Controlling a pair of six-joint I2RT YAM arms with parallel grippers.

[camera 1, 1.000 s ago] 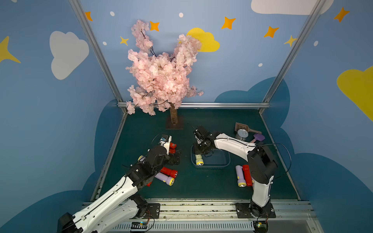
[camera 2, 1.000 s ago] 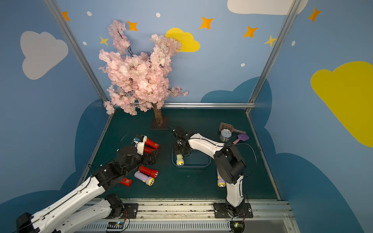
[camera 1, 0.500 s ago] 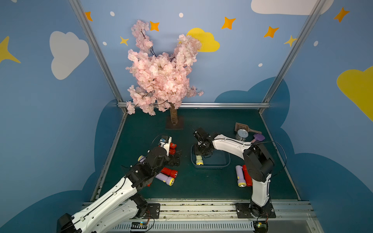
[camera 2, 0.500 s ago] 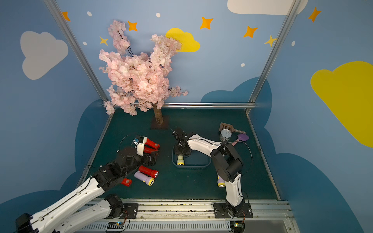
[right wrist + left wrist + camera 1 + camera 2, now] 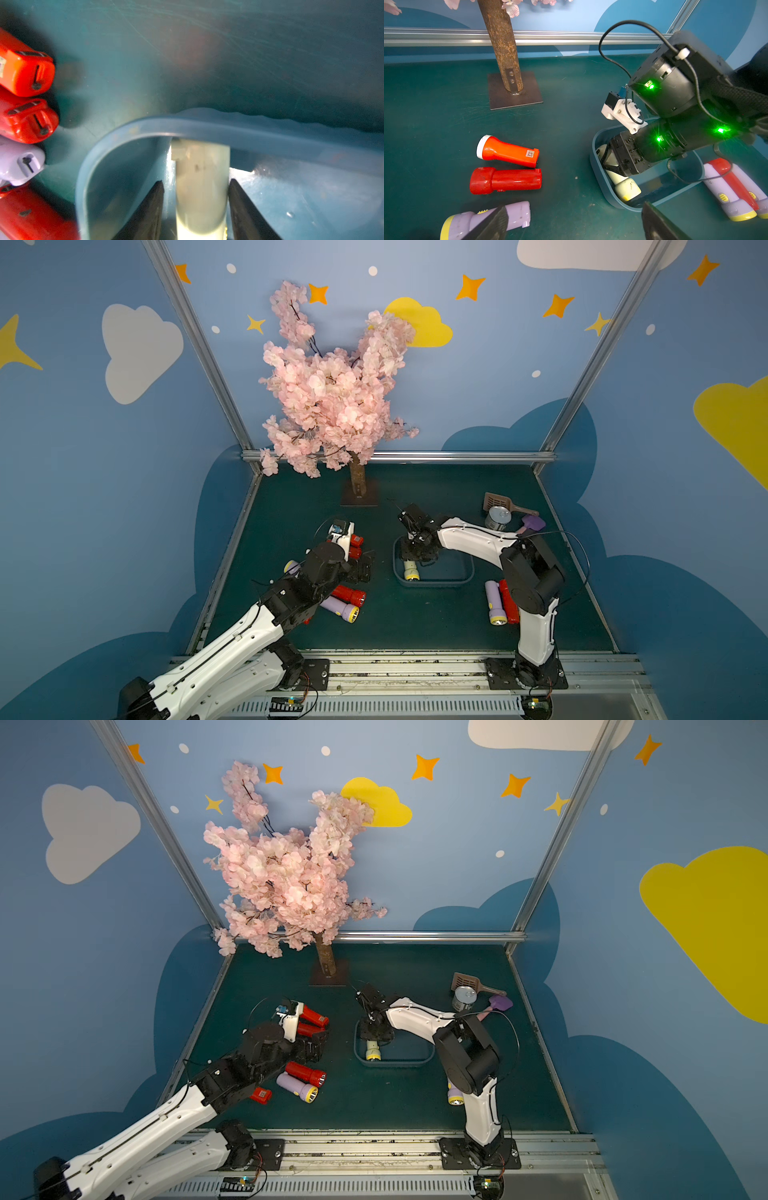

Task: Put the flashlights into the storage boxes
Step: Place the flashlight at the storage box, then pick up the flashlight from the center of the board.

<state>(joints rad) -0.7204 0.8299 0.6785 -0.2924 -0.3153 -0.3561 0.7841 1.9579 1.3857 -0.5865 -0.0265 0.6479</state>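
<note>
Pale green flashlight lies flat inside the storage box, mid-frame in both top views, along the box's left short wall. Its long axis runs up-down in frame with the flared head toward the lower edge. The tail is hidden under the right tool.

The right wrist view is blurry. The right tool's jaws straddle the body, slightly parted, with a thin gap on one side, so not clamped.

Left tool has its jaws wide apart and holds nothing, left of the box above the tabletop.

Lilac flashlight and red flashlight lie side by side at lower right of the box, heads down-frame, partly covered by the right arm.
</note>
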